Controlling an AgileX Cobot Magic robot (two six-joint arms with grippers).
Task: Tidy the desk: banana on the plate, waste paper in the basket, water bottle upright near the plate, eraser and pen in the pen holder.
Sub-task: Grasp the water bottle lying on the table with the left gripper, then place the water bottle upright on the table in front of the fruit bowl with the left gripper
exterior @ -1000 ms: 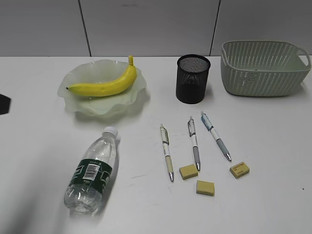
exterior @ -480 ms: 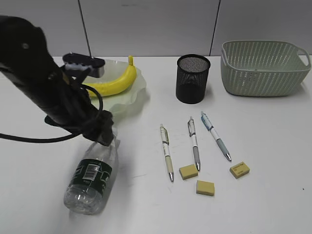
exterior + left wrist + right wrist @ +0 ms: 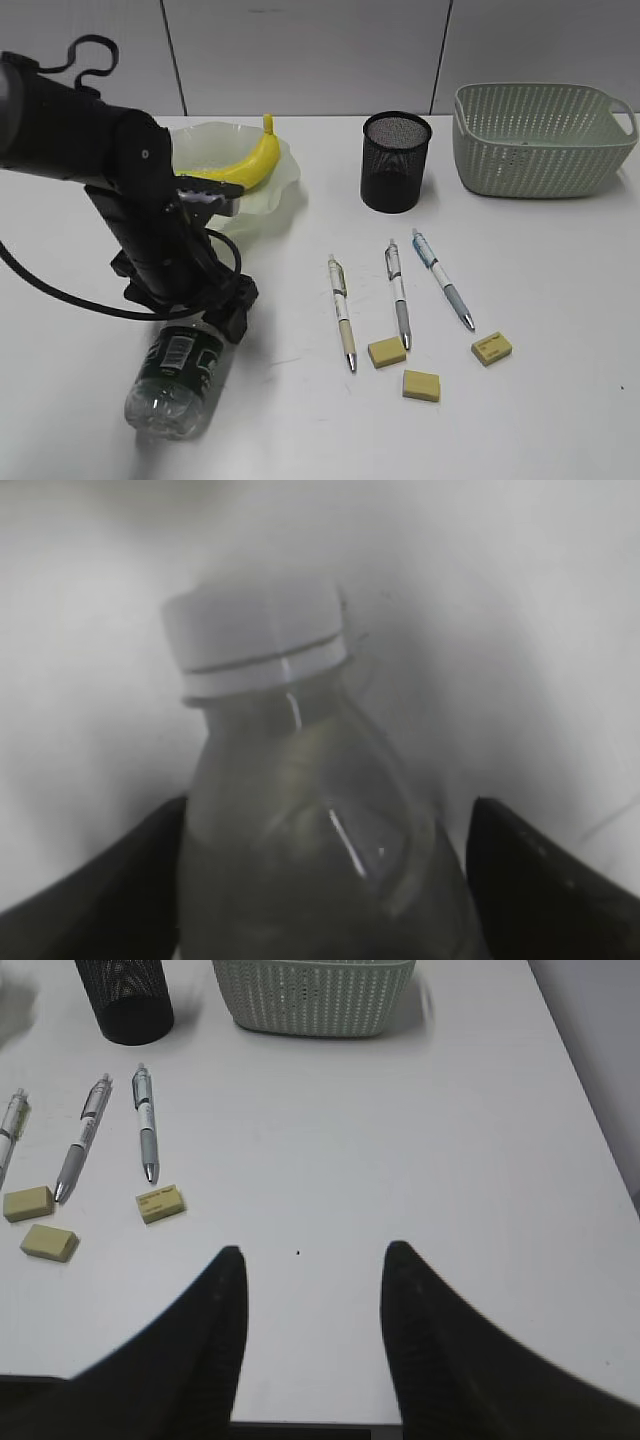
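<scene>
Here the left gripper (image 3: 215, 312) straddles the neck of the water bottle (image 3: 178, 380), which lies on its side on the table (image 3: 560, 300); its fingers (image 3: 110, 895) sit wide on either flank, and whether they touch it I cannot tell. The right gripper (image 3: 312, 1260) hovers over bare table, fingers (image 3: 215, 1310) spread and holding nothing. The banana (image 3: 240, 165) rests in the plate (image 3: 285, 180), while three pens (image 3: 400, 295) and three erasers (image 3: 420, 385) lie between the bottle and the basket (image 3: 540, 140), in front of the pen holder (image 3: 395, 162).

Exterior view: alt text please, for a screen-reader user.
The black left arm reaches down over the neck of the water bottle, which lies on its side on the white desk. Behind it the banana sits on the plate; three pens and three erasers lie before the pen holder and basket.
</scene>
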